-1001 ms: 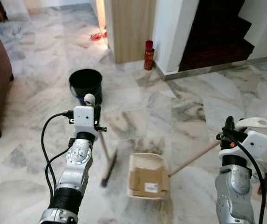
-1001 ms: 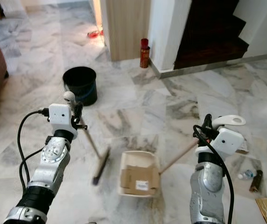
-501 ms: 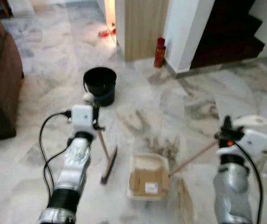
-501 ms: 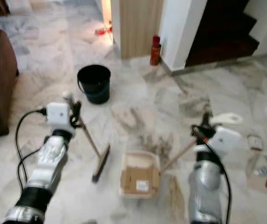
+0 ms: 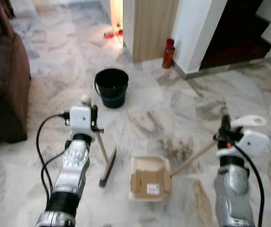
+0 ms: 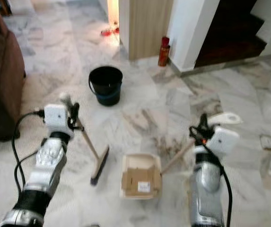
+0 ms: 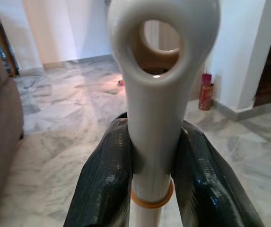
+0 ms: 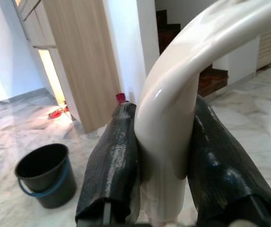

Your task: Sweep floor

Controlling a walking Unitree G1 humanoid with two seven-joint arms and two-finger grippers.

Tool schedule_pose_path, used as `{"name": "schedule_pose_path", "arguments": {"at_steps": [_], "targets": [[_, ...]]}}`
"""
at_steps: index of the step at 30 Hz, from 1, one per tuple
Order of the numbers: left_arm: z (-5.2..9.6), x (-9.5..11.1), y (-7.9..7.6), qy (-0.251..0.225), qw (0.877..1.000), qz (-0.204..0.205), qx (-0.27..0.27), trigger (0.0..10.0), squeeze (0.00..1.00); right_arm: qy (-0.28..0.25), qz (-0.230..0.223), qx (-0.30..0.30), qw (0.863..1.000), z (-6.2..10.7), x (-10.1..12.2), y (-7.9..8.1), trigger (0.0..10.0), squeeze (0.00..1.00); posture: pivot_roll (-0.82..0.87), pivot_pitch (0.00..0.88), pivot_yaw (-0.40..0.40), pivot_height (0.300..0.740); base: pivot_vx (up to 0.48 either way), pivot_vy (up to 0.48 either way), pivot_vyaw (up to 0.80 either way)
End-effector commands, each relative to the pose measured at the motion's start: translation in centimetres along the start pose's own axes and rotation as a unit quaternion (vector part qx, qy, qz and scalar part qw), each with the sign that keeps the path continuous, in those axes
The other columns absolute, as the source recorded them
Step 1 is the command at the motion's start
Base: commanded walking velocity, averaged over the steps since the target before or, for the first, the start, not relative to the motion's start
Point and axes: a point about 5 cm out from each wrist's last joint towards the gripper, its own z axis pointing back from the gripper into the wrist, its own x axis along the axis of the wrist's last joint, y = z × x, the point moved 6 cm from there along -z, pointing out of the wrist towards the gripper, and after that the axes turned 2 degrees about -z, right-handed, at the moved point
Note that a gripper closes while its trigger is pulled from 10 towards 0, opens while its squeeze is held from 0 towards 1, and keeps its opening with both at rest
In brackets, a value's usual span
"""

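My left gripper (image 5: 93,124) is shut on the white top of a broom handle (image 7: 156,123); the stick slants down to the dark broom head (image 5: 108,167) resting on the marble floor. To its right lies a cream dustpan (image 5: 149,178) with a flattened piece of cardboard (image 5: 148,183) inside. Its long wooden handle (image 5: 192,160) rises to my right gripper (image 5: 224,131), which is shut on the white curved grip (image 8: 173,123).
A black bucket (image 5: 111,87) stands on the floor ahead, left of centre. A brown sofa (image 5: 3,90) is at the left. A red canister (image 5: 168,53) stands by the white wall corner, with dark stairs (image 5: 239,38) behind. Small litter (image 6: 266,142) lies at the right.
The camera has shifted, so the bucket and sofa sit further right in view. Both grippers keep their hold on the broom and the dustpan handle.
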Motion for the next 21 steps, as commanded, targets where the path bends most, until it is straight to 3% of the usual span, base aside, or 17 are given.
{"name": "schedule_pose_path", "arguments": {"at_steps": [1, 9, 17, 21], "targets": [[-0.4, 1.7, -0.3, -0.032, 0.999, -0.008, -0.003, 10.0, 0.00, -0.025, -0.013, 0.003, 1.000, -0.3, 1.4, 0.1, 10.0, 0.00, 0.10, 0.113, -0.007, 0.740, 0.000, 0.000, 0.00], [-0.5, 2.0, -0.3, -0.036, 0.999, -0.001, -0.003, 10.0, 0.00, -0.051, -0.015, 0.026, 0.998, -0.7, 3.1, 1.1, 10.0, 0.00, 0.10, 0.115, -0.004, 0.740, 0.000, 0.000, 0.00], [-0.3, 2.1, 0.1, -0.040, 0.999, -0.016, 0.009, 10.0, 0.00, -0.121, -0.040, 0.080, 0.989, -1.1, 7.6, 3.7, 10.0, 0.00, 0.10, 0.104, -0.002, 0.740, 0.000, 0.000, 0.00], [-0.3, 2.0, 0.2, -0.040, 0.999, -0.018, 0.011, 10.0, 0.00, -0.127, -0.043, 0.094, 0.987, -1.2, 8.1, 4.4, 10.0, 0.00, 0.10, 0.096, 0.000, 0.740, 0.000, 0.000, 0.00]]}}
